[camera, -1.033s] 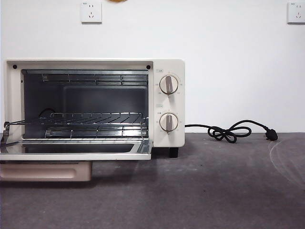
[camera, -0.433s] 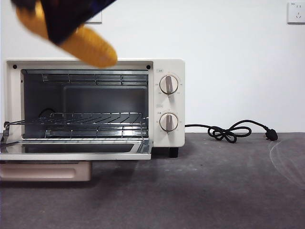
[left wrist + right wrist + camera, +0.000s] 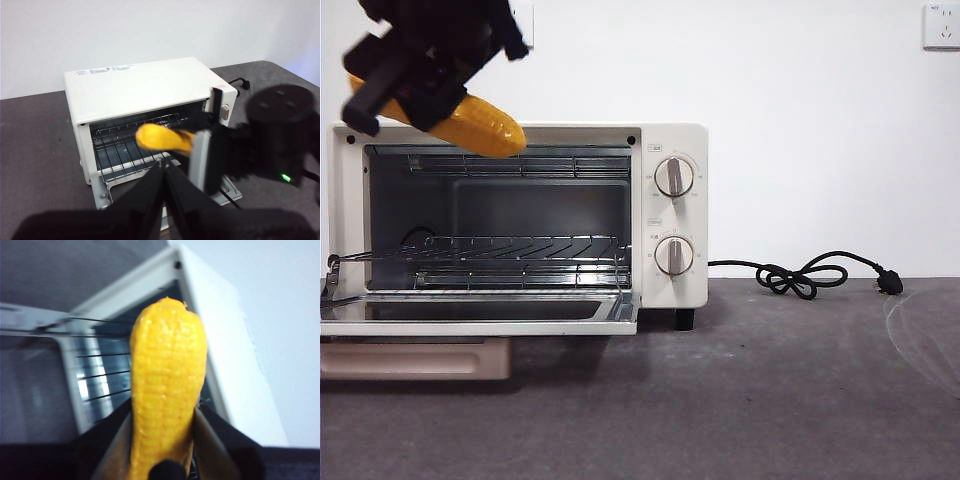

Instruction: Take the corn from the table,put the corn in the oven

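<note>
The corn [image 3: 470,125] hangs clamped in the right hand [image 3: 425,75], level with the top edge of the oven [image 3: 670,230], in front of its open mouth. It could knock that edge (it sits too high). The left wrist view alone shows the left hand [image 3: 164,172], jaws together, waiting well back above the surface [image 3: 770,400].

A second ago we had only the corn's tip in view above the oven [image 3: 520,215]. Half a second ago our right gripper [image 3: 415,75] came in at 11 o'clock with the corn [image 3: 470,125] clamped between its fingers [image 3: 207,440]. Since then it has dropped and drawn toward 9 o'clock, the cob's free tip now over the oven's top front edge.
</note>
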Tool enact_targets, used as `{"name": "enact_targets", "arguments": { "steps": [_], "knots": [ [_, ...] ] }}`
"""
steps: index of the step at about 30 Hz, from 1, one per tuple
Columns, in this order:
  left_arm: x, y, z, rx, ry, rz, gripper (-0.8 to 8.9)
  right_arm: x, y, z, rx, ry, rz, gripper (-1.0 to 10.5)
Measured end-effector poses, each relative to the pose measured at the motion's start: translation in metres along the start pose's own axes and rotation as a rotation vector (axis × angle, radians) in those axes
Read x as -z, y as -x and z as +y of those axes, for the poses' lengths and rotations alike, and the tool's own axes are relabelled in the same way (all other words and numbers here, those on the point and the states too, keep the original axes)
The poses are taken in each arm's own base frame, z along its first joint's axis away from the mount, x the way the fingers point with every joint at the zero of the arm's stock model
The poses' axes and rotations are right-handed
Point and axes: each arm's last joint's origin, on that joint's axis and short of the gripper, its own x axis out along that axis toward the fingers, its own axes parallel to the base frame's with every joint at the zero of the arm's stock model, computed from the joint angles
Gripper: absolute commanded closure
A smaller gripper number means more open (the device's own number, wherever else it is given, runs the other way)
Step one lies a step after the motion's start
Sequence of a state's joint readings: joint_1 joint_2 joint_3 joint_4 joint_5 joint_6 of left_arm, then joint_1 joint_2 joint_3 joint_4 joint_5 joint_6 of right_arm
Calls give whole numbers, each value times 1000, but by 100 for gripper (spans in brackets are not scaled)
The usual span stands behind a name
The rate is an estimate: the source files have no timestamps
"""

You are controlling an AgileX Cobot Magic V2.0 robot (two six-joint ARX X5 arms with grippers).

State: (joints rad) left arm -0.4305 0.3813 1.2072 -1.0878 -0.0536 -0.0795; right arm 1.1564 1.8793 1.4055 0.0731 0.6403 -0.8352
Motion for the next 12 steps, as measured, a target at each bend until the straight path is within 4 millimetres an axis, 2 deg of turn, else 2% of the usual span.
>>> {"name": "enact_targets", "arguments": {
  "steps": [5,12],
  "knots": [
    [0,0,0,0,0,0,819,6,-25,-4,19,-7,46,962],
    [0,0,0,0,0,0,819,29,-51,4,-28,29,132,962]
  ]
}}
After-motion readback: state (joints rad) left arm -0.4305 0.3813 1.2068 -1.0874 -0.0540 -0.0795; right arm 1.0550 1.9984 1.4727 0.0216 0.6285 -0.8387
